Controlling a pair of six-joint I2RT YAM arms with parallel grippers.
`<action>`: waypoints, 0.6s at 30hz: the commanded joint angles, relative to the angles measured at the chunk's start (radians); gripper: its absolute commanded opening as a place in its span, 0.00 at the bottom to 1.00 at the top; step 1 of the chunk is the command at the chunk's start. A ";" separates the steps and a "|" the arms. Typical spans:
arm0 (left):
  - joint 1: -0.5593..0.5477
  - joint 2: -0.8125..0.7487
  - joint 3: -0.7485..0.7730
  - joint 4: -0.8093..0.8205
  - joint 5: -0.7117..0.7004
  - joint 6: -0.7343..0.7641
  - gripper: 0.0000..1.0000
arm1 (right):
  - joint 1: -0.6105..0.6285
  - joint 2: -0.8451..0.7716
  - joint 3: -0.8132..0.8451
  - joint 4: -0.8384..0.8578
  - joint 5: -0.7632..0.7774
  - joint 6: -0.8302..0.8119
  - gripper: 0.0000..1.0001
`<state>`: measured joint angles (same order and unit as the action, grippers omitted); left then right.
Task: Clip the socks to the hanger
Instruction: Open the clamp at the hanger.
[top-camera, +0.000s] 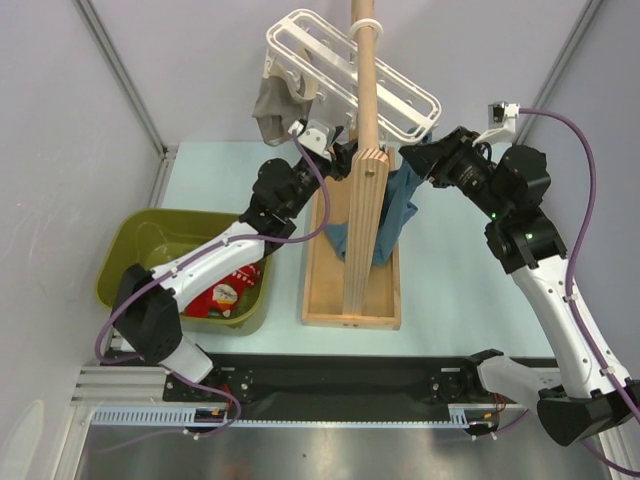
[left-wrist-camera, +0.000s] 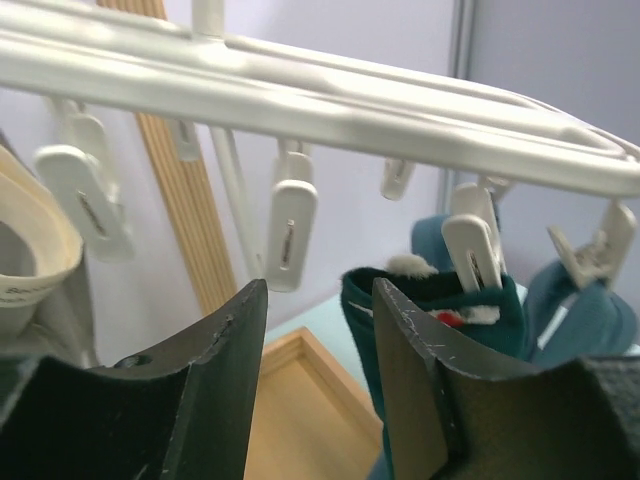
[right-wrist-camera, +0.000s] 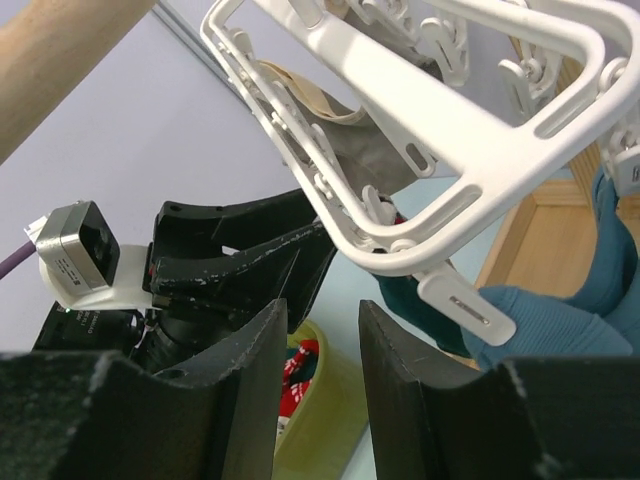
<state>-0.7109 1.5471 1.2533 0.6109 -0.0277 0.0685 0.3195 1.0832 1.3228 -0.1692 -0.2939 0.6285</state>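
L gripper (left-wrist-camera: 320, 300): jaws fairly wide, nothing btwn them. R gripper (right-wrist-camera: 322, 315): narrower gap, also empty.

Hanger (left-wrist-camera: 330, 100) sits just above the L jaws. Its frame runs across the L wrist view, sloping down to the right. A free peg (left-wrist-camera: 290, 225) dangles almost over the gap, a bit toward the left finger, long axis vertical, not touching either finger. A dark teal sock (left-wrist-camera: 490, 315) is already pegged, just outside the right-hand finger of the L gripper and behind it. From the R jaws the same sock hangs off to the right, w/ the hanger rim directly above the gap and the L gripper facing from beyond.

Grey-beige sock (top-camera: 270, 112) hangs at the hanger's far left end, beside the L jaws. Wooden pole stand (top-camera: 365, 120) rises btwn the two arms.

Remaining work, as I judge it: a red sock (top-camera: 222, 295) lies in the green bin (top-camera: 130, 250), well below and behind the L jaws, near that arm's base. L arm is clearly the nearer one; R arm is across the stand from it. But the next move prob turns on L closing its jaws up at the hanger's peg, while R stays up by the hanger to help w/ a peg. Sock's long axis in the bin: can't tell, arm covers most of it.
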 joint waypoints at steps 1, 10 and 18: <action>-0.013 0.019 0.061 0.104 -0.060 0.063 0.51 | -0.008 -0.025 -0.010 0.069 -0.040 0.008 0.40; -0.015 0.045 0.094 0.101 -0.072 0.090 0.45 | -0.008 -0.032 -0.008 0.083 -0.065 0.022 0.40; -0.016 0.048 0.103 0.089 -0.052 0.108 0.34 | -0.007 -0.020 -0.008 0.100 -0.094 0.040 0.38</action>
<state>-0.7200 1.5898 1.3060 0.6712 -0.0868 0.1528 0.3145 1.0733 1.3121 -0.1219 -0.3580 0.6552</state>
